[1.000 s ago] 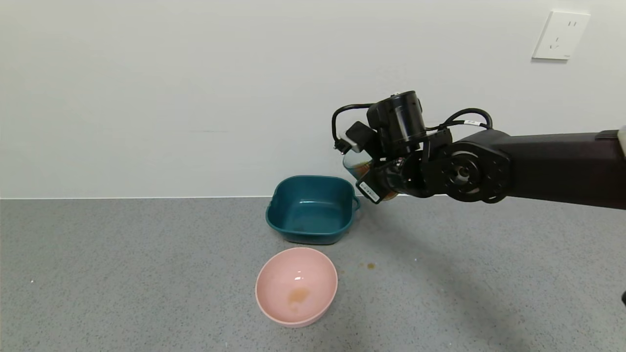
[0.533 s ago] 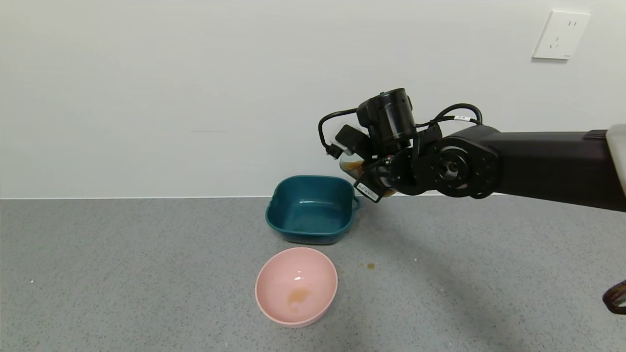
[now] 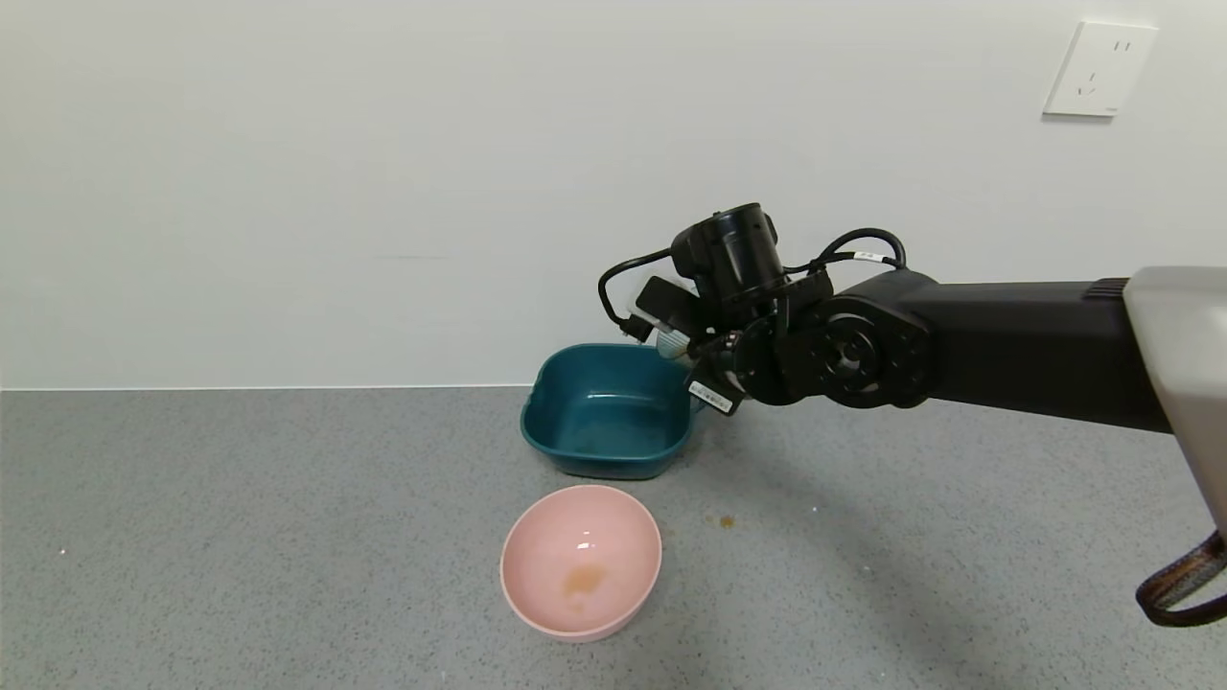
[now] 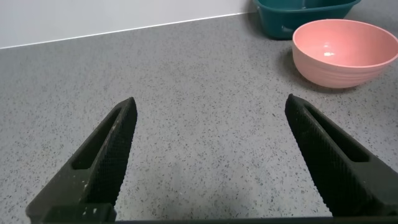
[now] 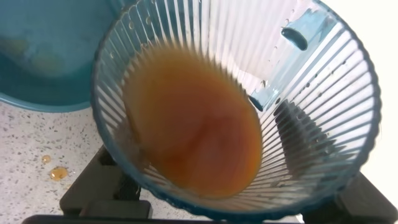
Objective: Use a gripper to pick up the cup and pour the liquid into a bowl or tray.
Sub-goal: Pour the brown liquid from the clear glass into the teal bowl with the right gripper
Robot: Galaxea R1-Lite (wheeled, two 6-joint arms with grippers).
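Right hand (image 3: 692, 356) clamped on tilted cup (image 5: 236, 106)
Cup over teal basin (image 3: 606, 410) rim; liquid (image 5: 193, 124) inside; left hand (image 4: 211, 155) spread wide above worktop (image 4: 205, 93).

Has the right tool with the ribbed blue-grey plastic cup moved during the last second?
Yes. The right tool carried the ribbed blue-grey plastic cup leftward and lower, to the dark teal plastic basin's right rim.

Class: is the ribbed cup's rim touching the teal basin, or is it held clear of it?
Cannot tell. In the head view the right tool hides most of the cup at the teal basin's rim; in the right wrist view their edges overlap, showing neither gap nor contact.
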